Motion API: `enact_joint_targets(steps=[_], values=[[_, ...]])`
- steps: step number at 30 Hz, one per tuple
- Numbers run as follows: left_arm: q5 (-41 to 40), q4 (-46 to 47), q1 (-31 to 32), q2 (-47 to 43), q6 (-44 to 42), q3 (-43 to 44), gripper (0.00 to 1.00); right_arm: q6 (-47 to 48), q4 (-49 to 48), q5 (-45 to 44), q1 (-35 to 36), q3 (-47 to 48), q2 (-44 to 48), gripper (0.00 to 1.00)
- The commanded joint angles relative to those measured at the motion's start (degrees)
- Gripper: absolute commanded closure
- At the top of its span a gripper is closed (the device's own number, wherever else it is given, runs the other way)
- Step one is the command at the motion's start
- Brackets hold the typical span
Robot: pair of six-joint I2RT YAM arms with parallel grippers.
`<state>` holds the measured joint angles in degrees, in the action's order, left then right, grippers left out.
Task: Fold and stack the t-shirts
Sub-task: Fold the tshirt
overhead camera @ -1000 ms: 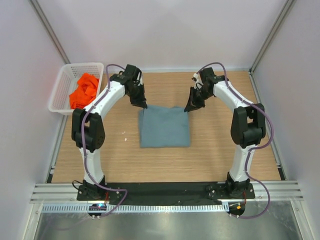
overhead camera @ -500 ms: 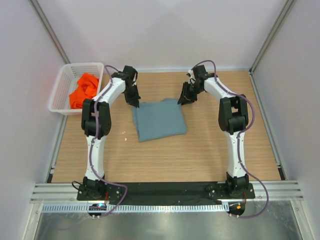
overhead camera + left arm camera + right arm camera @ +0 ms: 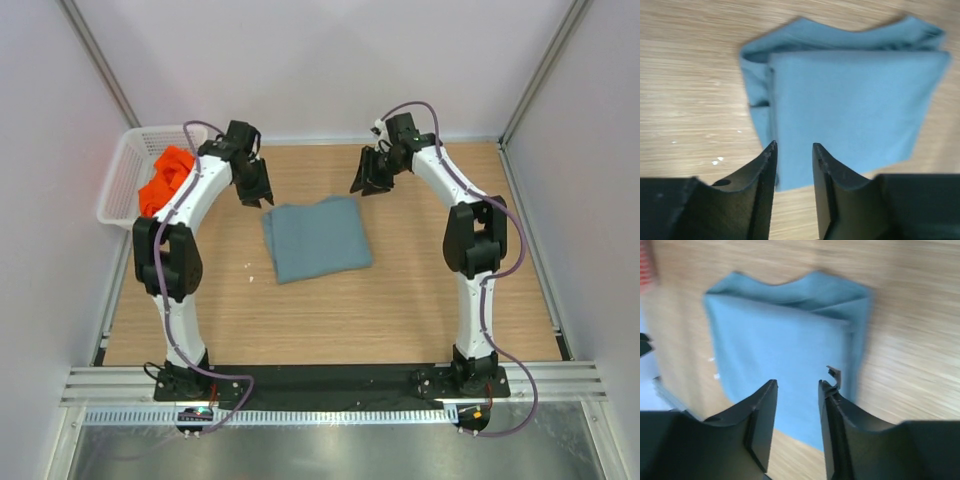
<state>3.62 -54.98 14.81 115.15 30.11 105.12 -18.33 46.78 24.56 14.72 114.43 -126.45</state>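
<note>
Orange t-shirt point(image 3: 160, 188) lies in the far-left corner basket point(image 3: 120, 180), nearer the left claw point(image 3: 254, 194); both it and the right claw point(image 3: 366, 185) spread, empty.

The left arm point(image 3: 185, 250) rises from its base at 7 o'clock, elbow bent outward, and reaches up to 11 o'clock. Its left hand point(image 3: 255, 197) hangs tilted, tips pointing toward 5 o'clock. The right arm point(image 3: 480, 240) mirrors it, climbing from 5 o'clock to 1 o'clock, with the right hand point(image 3: 362, 187) tilted toward 7 o'clock. Both hands are off the surface and well apart from each other. In each wrist view the two dark fingers point(image 3: 762, 170) stand parted with a narrow gap, clamping nothing.
</note>
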Motion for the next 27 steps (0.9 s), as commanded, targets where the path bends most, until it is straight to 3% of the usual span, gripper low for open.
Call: enact_joint_targets(steps=[1, 3, 4, 7, 8, 11, 17, 27], values=[[13.4, 7.1, 0.0, -4.9, 2.8, -4.5, 0.66, -5.6, -10.1, 11.3, 3.2, -4.6, 4.0, 0.57], [19.3, 15.6, 0.0, -5.5, 5.6, -10.4, 0.77, -13.4, -21.0, 15.2, 3.3, -9.8, 3.7, 0.68], [24.5, 18.9, -0.1, -5.6, 8.7, -12.9, 0.80, -16.6, -25.3, 18.7, 3.4, -13.9, 3.5, 0.79], [27.1, 29.8, 0.2, -6.3, 12.6, -20.9, 0.86, -26.7, -44.0, 22.2, 3.4, -21.6, 2.4, 0.94], [27.1, 34.0, 0.6, -6.4, 13.0, -24.1, 0.86, -28.4, -50.9, 23.2, 3.5, -22.8, 1.7, 0.95], [27.0, 37.5, 1.0, -5.9, 12.9, -27.2, 0.87, -33.2, -59.7, 24.3, 3.4, -26.0, -1.3, 0.96], [22.1, 38.0, 0.9, -2.9, 10.6, -32.4, 0.90, -37.8, -71.1, 22.9, 2.2, -27.2, -8.2, 0.96], [19.1, 32.8, 1.0, -4.4, 5.1, -34.5, 0.90, -37.1, -67.7, 17.6, -2.7, -19.4, -16.5, 0.94]])
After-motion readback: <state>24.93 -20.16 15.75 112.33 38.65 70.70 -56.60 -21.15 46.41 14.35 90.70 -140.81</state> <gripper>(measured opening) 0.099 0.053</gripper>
